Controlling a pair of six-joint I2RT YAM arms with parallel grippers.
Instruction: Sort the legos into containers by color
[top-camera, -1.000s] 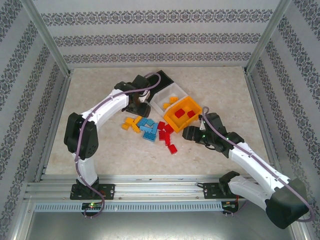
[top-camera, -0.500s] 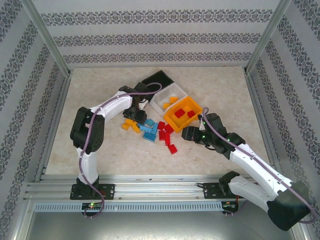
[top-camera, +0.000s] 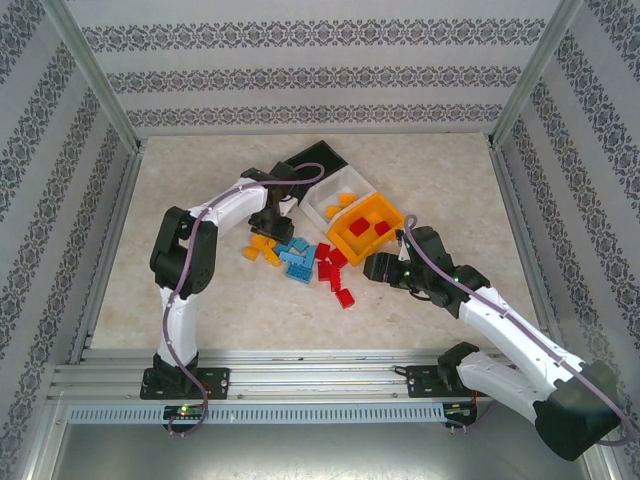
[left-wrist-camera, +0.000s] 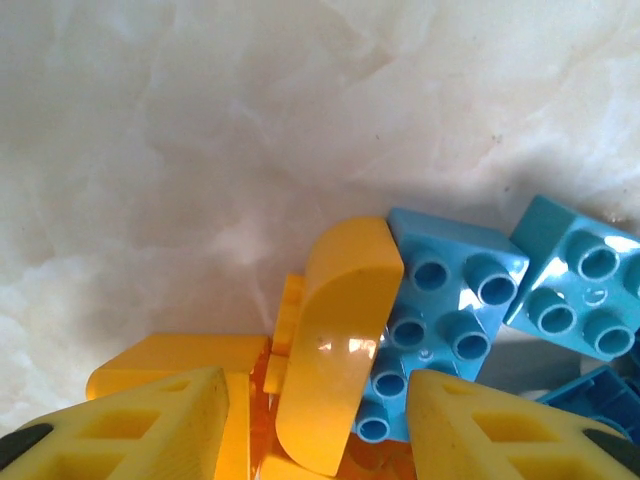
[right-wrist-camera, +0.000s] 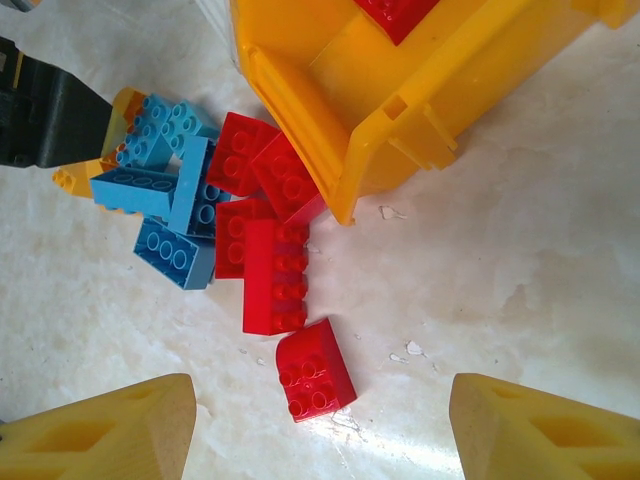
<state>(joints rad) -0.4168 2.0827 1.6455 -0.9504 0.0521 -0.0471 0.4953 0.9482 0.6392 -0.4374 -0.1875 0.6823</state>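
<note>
- Yellow-tipped fingers (right-wrist-camera: 110, 430) of the right gripper (right-wrist-camera: 320, 400) stand spread wide with nothing between them, just on the near side of the orange bin (right-wrist-camera: 300, 110).
- Red legos (right-wrist-camera: 275, 275) lie on the table (right-wrist-camera: 520, 250), the closest ones touching the orange bin's front lip. One rounded red brick (right-wrist-camera: 313, 370) lies slightly apart, below the gap between the right fingers and untouched.
- Blue legos (right-wrist-camera: 165, 190) adjoin the red ones on the side away from the orange bin.
- Left gripper (left-wrist-camera: 320, 400) hangs over the end of the pile farthest from the orange bin. Its fingers (left-wrist-camera: 150, 425) are apart. A rounded yellow brick (left-wrist-camera: 335, 330) stands between them with a gap on each side, and a blue brick (left-wrist-camera: 445, 300) touches it.
- Red bricks (top-camera: 368, 227) lie inside the orange bin. The white bin (top-camera: 312, 208) joined to it holds yellow bricks (top-camera: 345, 201), and the black bin (top-camera: 315, 160) lies beyond that.
</note>
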